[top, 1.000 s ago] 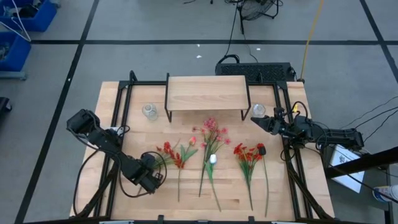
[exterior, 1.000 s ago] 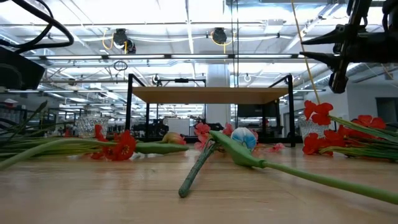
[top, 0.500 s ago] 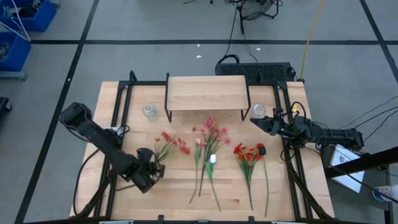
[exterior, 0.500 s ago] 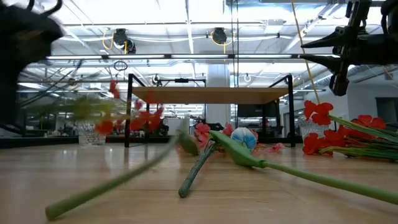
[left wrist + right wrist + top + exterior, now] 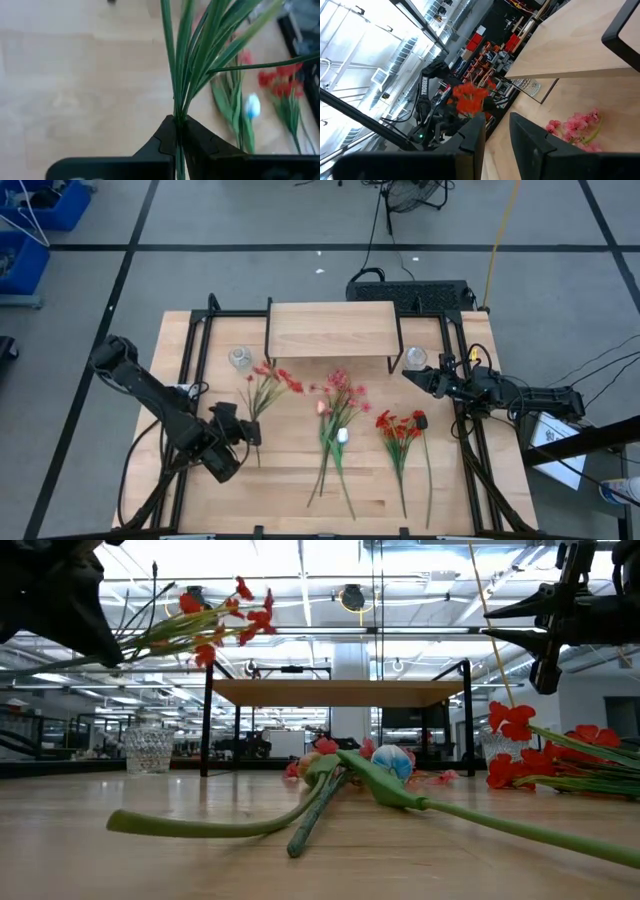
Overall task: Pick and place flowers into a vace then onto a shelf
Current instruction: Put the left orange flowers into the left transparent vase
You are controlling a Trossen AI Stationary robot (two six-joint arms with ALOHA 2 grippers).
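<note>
**While one red spray hangs in the air, no flower is in a vase yet**

Although the task has hardly begun, the first pick looks made: the left gripper [image 5: 250, 432] is pinched tight on the stems of a red spray [image 5: 268, 378], which the low view shows lifted clear of the tabletop [image 5: 200, 490], blossoms pointing toward the left vase [image 5: 240, 359]. That glass vase stands just beside the shelf's left legs and appears empty. A second glass vase [image 5: 415, 358] stands by the shelf's right legs, and the right gripper [image 5: 408, 374] hovers near it. Its fingers stand a little apart in the right wrist view, and I see nothing between them.

Left on the table are the pink spray [image 5: 343, 387], the white tulip bud [image 5: 342, 435] and pink bud [image 5: 322, 408] with their long stems, and another red spray [image 5: 400, 427] nearer the right arm. The shelf [image 5: 330, 328] carries nothing.

My judgement: this is an early stage. The held spray must go into a vase, the other flowers likely follow, and a filled vase then has to be set on the shelf. None of those steps is done.
</note>
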